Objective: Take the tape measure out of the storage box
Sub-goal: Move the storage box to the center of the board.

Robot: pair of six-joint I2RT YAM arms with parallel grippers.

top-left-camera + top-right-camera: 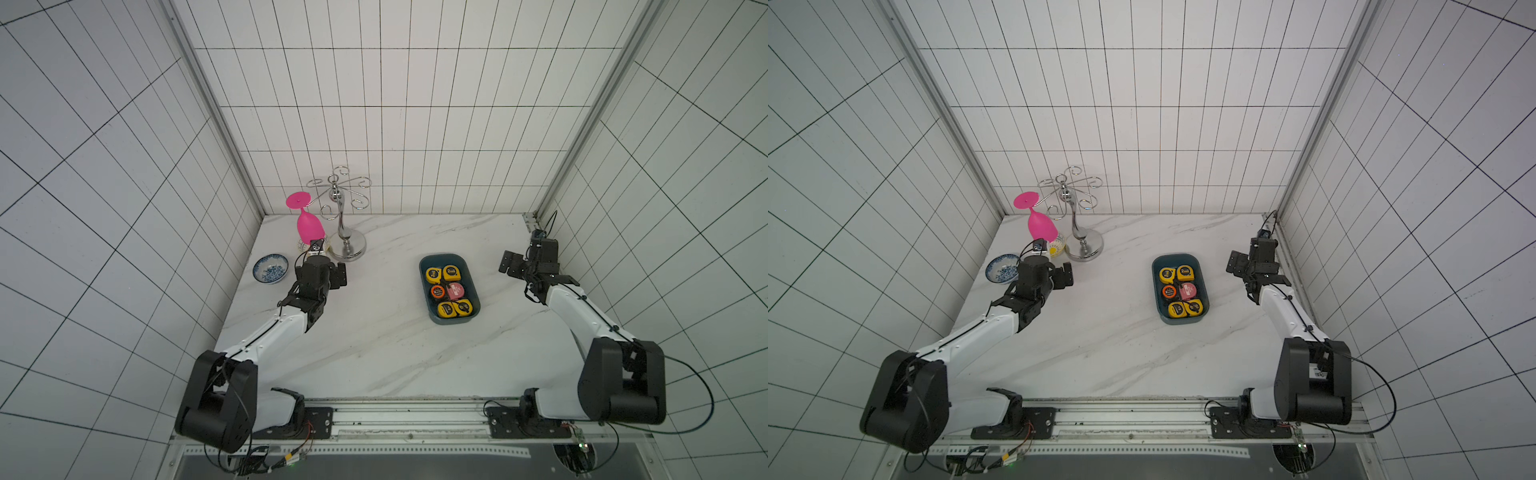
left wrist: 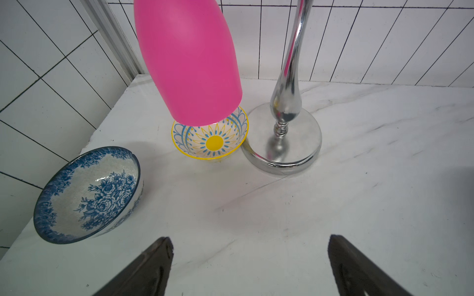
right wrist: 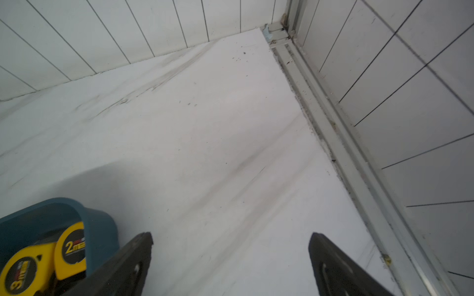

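The right gripper point(image 3: 230, 235) is spread wide, with nothing between its 2 fingers. It hovers over bare marble table point(image 1: 374, 353) close to the right wall. Just beside it, but not touching, sits the 1 storage box point(image 1: 455, 320), a shallow dark teal tray lying right of the table's middle. The right wrist view catches only 1 rounded corner of the box and 2 yellow cases inside.

Both top views show all 6 tape measures in the box, packed in 3 rows of 2:
- 4 yellow tape measures point(image 1: 451, 272), 2 in the far row and 2 in the near row
- 1 orange-and-black tape measure point(image 1: 437, 292) in the middle row
- 1 pink tape measure point(image 1: 455, 291) next to it

The left gripper point(image 2: 248, 241) is also spread and empty, well apart from the box on the table's left side. Ahead of it are 2 bowls – 1 blue-and-white bowl point(image 2: 87, 194) near the left wall and 1 yellow-and-blue bowl point(image 2: 210, 141) just beside the round base of 1 chrome rack point(image 2: 282, 143). 1 pink goblet point(image 2: 189, 64) is upside down over the yellow-and-blue bowl, its foot up among the rack's hooks
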